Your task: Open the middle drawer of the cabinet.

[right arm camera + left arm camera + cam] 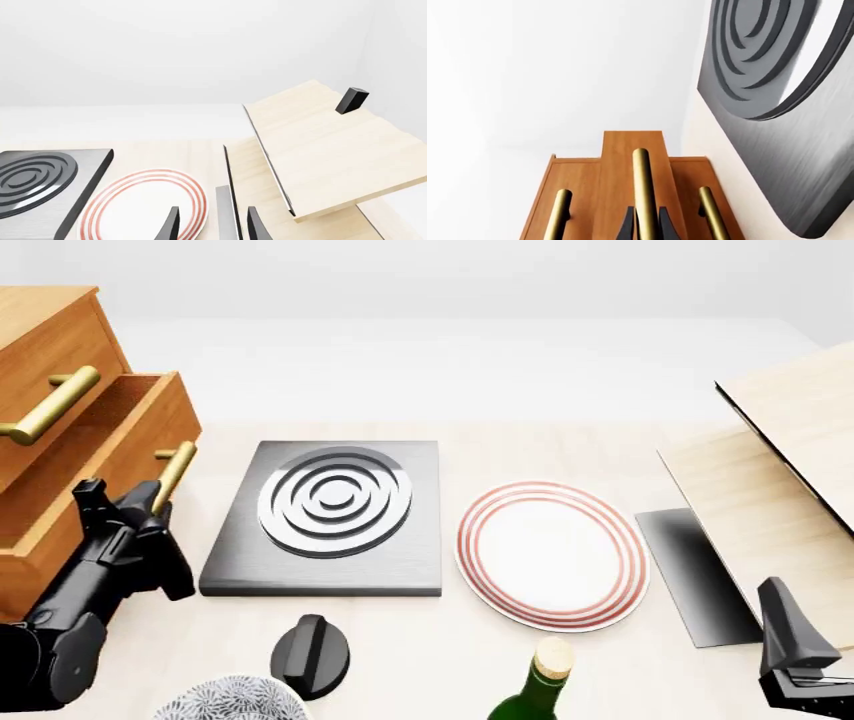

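Gold-handled middle drawer (100,455) juts from the cabinet (47,350), its handle (174,475) at one o'clock, clasped by the left tool (144,508).

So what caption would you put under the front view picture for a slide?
The left gripper closes its fingers on the gold handle of the cabinet's partly opened middle drawer, beside a ringed plate.

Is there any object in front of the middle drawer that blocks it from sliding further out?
Nothing visible blocks it. The left tool grips the gold bar handle of the orange-brown wooden middle drawer, already partly out; the dark grey ringed slab lies beside its path.
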`<act>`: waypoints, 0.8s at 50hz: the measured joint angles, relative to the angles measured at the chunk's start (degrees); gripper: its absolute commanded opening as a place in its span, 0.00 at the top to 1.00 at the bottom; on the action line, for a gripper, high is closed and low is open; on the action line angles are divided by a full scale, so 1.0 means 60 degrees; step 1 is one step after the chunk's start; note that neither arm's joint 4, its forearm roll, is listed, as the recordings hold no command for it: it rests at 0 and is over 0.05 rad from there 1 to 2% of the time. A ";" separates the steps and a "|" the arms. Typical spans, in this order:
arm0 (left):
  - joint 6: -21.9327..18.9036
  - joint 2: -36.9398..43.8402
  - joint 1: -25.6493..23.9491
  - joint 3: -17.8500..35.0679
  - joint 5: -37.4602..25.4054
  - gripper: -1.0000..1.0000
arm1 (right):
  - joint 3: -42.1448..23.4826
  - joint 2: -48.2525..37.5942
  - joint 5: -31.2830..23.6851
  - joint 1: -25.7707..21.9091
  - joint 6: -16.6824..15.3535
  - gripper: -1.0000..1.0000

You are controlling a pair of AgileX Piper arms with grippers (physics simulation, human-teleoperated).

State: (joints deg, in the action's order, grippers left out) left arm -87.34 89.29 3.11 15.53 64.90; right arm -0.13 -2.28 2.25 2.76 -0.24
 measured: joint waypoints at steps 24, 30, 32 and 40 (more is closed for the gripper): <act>0.0140 -0.0480 -0.0469 -0.0244 0.0312 0.00 | -0.0001 0.0002 -0.0004 0.0000 0.0001 0.00; 0.0320 -0.1335 -0.0592 -0.1046 0.0210 0.00 | -0.0001 -0.0007 0.0004 0.0001 0.0001 0.00; 0.0408 -0.1672 -0.0640 -0.1346 0.0172 0.00 | -0.0001 -0.0009 0.0006 0.0001 0.0001 0.00; 0.0850 -0.2981 -0.0993 -0.1980 0.0513 0.00 | 0.0000 -0.0013 0.0012 0.0001 0.0001 0.00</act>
State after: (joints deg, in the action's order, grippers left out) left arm -82.24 71.41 -2.85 3.65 67.98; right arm -0.14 -2.35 2.32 2.77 -0.24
